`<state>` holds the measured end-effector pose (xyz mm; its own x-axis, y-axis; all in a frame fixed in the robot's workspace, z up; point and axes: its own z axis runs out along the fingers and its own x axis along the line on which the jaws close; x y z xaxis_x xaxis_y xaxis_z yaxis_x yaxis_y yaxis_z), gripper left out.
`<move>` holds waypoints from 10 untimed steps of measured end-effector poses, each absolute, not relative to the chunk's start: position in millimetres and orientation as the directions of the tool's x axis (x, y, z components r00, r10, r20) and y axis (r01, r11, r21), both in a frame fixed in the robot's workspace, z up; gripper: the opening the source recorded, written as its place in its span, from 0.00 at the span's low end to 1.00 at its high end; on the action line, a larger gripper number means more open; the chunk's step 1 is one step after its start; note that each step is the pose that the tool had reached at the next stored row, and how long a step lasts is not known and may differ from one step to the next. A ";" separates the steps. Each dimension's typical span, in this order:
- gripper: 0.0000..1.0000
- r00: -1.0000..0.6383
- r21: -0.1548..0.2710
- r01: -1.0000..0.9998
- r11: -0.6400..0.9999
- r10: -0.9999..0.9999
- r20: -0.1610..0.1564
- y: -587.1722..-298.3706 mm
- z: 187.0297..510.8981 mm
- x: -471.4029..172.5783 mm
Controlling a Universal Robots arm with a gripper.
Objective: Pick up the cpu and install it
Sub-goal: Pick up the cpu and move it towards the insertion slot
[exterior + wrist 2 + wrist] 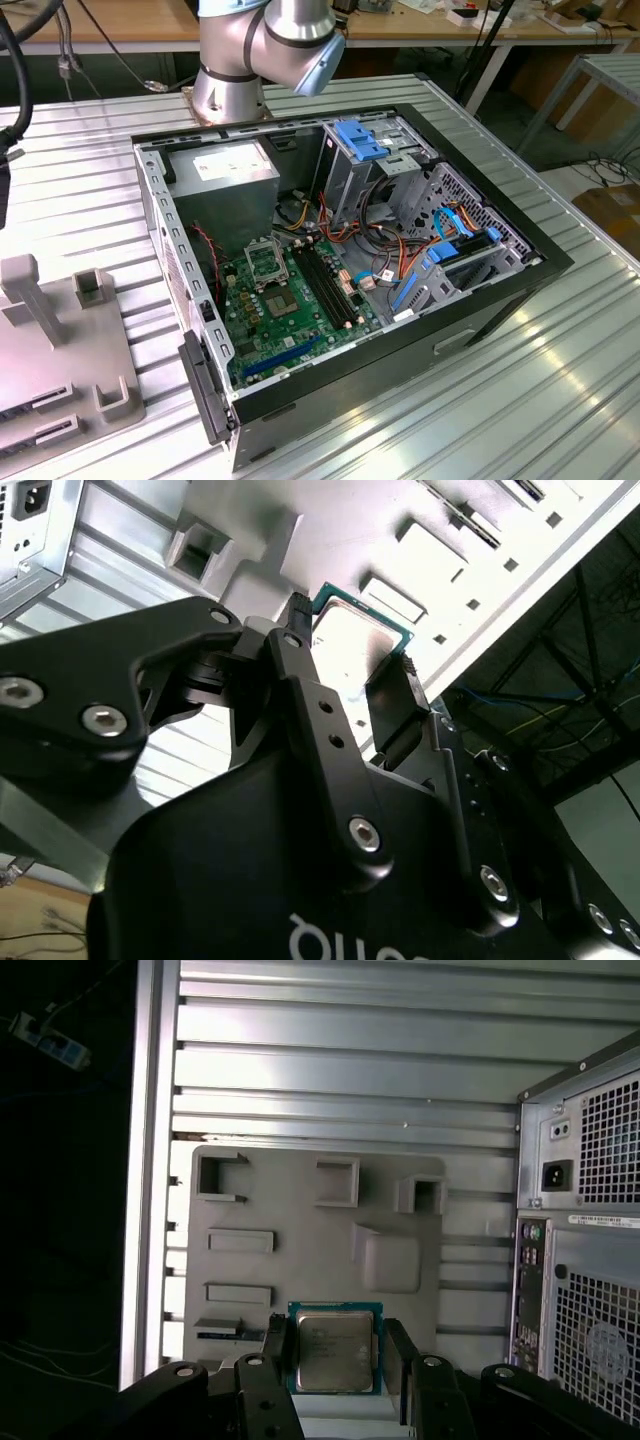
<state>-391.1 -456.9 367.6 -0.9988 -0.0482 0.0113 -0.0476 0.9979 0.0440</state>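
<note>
A ribbed aluminium table (pixel 560 400) carries an open black computer case (pixel 400 375) lying on its side. Past its far edge rises the rounded silver base of the arm (pixel 265 45). Inside the case are a boxy grey sheet-metal power supply (pixel 225 175), a green motherboard (pixel 280 325) with long black slots, and a square metal-framed socket (pixel 263 262) near the supply.

At the exterior view's left, beside the case, lies a matte grey moulded fixture plate (pixel 60 380) with raised blocks and rectangular pockets. The first wrist view looks straight down on this plate (pixel 300 1220).

The matte black gripper (pixel 337 1332) hangs over the plate's edge. Its two flat, bolted fingers (pixel 277 1350) are pressed against opposite sides of the cpu (pixel 335 1355), pinching it. The cpu is a small flat square with a dull silver lid and a thin green rim. Both wrist views show it between the fingers. It sits at the plate, though whether it rests there or is raised is unclear.
</note>
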 end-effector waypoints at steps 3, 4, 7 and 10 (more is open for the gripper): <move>0.47 -0.999 0.044 -0.048 0.998 -0.048 0.011 -456.9 368.0 -386.6; 0.47 -0.999 0.044 -0.048 0.998 -0.048 0.011 -456.9 368.0 -384.9; 0.47 -0.999 0.044 -0.048 0.998 -0.048 0.011 -456.9 368.0 -377.7; 0.47 -0.999 0.044 -0.048 0.998 -0.048 0.011 -456.9 368.1 -369.7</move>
